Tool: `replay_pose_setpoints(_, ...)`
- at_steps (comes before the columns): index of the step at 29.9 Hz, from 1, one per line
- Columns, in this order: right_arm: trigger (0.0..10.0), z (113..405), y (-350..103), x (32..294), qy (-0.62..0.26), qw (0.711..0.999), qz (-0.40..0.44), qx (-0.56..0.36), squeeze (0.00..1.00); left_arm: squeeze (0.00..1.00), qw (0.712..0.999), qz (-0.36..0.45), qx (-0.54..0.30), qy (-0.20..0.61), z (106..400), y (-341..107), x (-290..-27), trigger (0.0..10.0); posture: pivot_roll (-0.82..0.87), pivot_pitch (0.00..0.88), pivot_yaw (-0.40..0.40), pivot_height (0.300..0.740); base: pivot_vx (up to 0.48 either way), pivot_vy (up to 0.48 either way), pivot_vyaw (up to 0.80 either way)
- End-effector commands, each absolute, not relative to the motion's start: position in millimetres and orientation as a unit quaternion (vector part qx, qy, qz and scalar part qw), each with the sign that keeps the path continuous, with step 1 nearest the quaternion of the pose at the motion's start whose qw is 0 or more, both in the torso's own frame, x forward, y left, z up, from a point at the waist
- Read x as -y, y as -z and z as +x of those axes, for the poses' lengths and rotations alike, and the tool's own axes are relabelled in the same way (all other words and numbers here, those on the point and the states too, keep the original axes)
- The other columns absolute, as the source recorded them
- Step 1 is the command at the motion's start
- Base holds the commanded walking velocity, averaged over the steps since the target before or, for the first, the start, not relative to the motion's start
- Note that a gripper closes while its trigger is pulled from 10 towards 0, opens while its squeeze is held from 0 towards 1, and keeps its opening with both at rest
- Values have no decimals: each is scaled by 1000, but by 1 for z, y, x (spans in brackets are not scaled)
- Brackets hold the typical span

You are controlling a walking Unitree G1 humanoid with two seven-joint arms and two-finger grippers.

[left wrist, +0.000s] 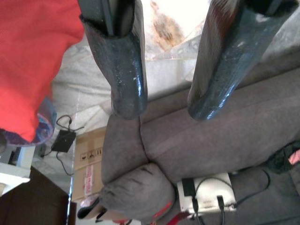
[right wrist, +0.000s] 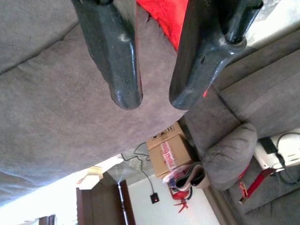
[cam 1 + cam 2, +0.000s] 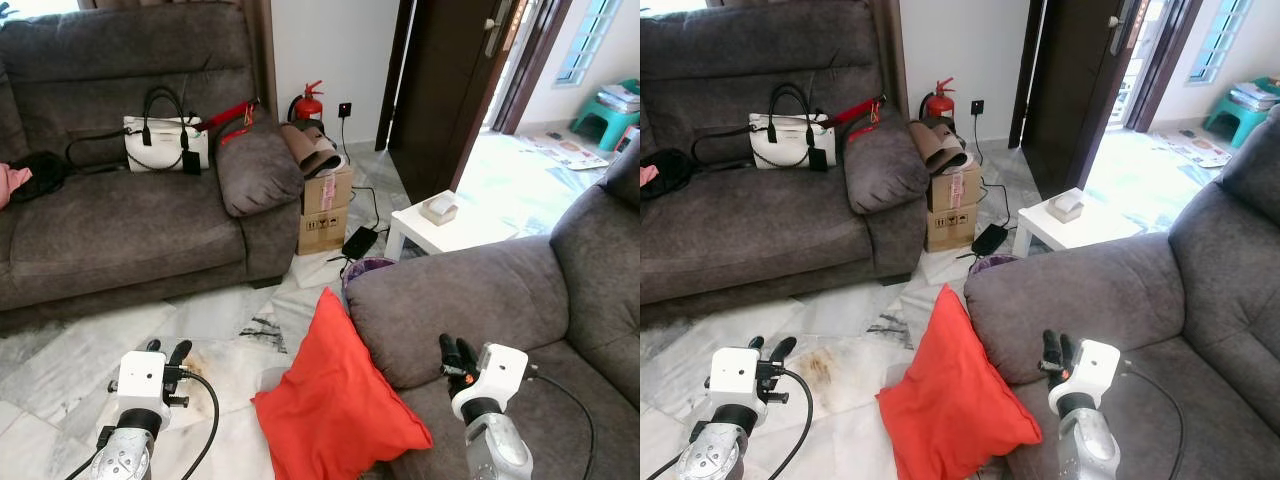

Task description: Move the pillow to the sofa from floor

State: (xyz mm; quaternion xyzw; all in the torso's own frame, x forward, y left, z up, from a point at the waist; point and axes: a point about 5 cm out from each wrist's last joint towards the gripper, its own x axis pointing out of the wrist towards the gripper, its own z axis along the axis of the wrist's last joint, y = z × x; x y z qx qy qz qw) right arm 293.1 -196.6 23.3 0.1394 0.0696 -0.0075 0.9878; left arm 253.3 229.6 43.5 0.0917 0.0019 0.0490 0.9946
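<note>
Home living room, two grey fabric sofas (image 3: 130, 200) at 11 and 4 o'clock, marble-tile floor (image 3: 210, 320), white handbag (image 3: 165, 140) on a seat, small white side table (image 3: 440, 225), cardboard boxes (image 3: 325, 205), open door (image 3: 450, 80) at 1 o'clock

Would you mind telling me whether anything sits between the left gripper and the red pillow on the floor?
Nothing visible does. The left gripper hovers open over bare marble floor, and the red pillow leans against the armrest of the near sofa just to its right, with only open floor between them.
</note>
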Motion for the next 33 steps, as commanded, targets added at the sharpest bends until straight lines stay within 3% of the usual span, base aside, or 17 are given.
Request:
replay_pose_setpoints(1, 10000, 296, -28, 195, -1, 990, 129, -57, 0, 0, 994, 99, -9, -51, 252, -44, -231, 10000, 49, 0, -11, 740, 0, 0, 0)
replay_pose_setpoints(11, 10000, 290, -24, 189, -12, 992, 106, -67, 0, 0, 992, 117, -5, -46, 241, -52, -227, 10000, 92, 0, -20, 740, 0, 0, 0)
replay_pose_setpoints(20, 10000, 287, -28, 183, -13, 993, 110, -45, 0, 0, 991, 129, -10, -43, 225, -59, -225, 10000, 76, 68, -10, 716, 0, 0, 0)
replay_pose_setpoints(25, 10000, 290, -34, 179, -12, 993, 116, -35, 0, 0, 990, 140, -11, -25, 232, -63, -218, 10000, 57, 118, -12, 716, 0, 0, 0)
replay_pose_setpoints(33, 10000, 289, -38, 176, -31, 993, 113, -22, 0, 0, 988, 155, -1, 5, 234, -71, -207, 10000, 71, 121, 0, 716, 0, 0, 0)
